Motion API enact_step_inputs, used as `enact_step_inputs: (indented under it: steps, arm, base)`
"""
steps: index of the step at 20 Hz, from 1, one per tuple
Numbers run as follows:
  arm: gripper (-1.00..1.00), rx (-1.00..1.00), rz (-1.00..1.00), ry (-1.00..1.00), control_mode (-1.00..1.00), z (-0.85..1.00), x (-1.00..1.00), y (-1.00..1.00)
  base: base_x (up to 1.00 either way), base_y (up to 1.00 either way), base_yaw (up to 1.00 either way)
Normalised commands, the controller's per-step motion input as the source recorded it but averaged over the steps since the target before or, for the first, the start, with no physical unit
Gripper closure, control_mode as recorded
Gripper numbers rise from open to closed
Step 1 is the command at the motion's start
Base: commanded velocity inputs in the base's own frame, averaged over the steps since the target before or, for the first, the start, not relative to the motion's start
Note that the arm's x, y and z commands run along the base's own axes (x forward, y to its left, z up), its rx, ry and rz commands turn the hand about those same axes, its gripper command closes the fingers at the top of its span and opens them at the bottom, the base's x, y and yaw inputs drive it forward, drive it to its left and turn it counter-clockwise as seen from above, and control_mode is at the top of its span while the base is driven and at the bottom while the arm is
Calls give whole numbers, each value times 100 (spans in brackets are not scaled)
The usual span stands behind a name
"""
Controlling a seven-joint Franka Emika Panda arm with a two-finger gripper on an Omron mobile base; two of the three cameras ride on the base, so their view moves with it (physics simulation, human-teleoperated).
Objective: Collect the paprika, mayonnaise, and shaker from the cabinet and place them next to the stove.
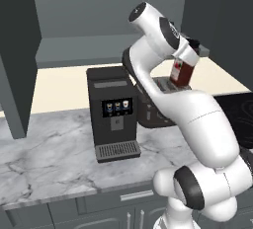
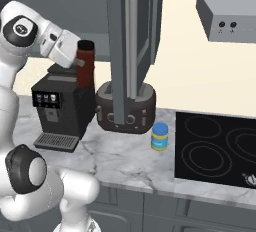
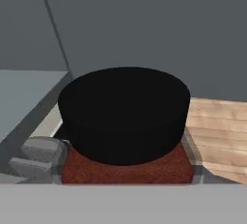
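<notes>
The paprika, a dark-red bottle with a black cap, hangs in the air above the toaster, and my gripper is shut on its upper part. In the right base view the paprika hangs in my gripper, left of the open cabinet door. The hand view looks down on the paprika's black cap. The mayonnaise stands upright on the counter, just left of the stove. The cabinet shelf is behind the arm. The shaker is out of view.
A black coffee machine stands mid-counter with a dark toaster to its right, below the held bottle. The marble counter has free room at front left. A grey range hood hangs over the cooktop.
</notes>
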Motion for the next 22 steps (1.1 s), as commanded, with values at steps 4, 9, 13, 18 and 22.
enact_step_inputs:
  steps: [4, 9, 13, 18, 22]
  arm:
    - [100, -11, -8, 0, -100, -66, -18, -37]
    - [100, -14, -9, 0, -100, -67, -2, -20]
    - [100, -11, -13, 8, -100, -62, 0, -16]
    - [100, -5, -14, 14, -100, -63, 0, -20]
    - [100, -2, -15, 15, -100, -66, -1, -27]
  base:
    - [0, 0, 0]
    - [0, 0, 0]
    - [0, 0, 0]
    - [0, 0, 0]
    - [0, 0, 0]
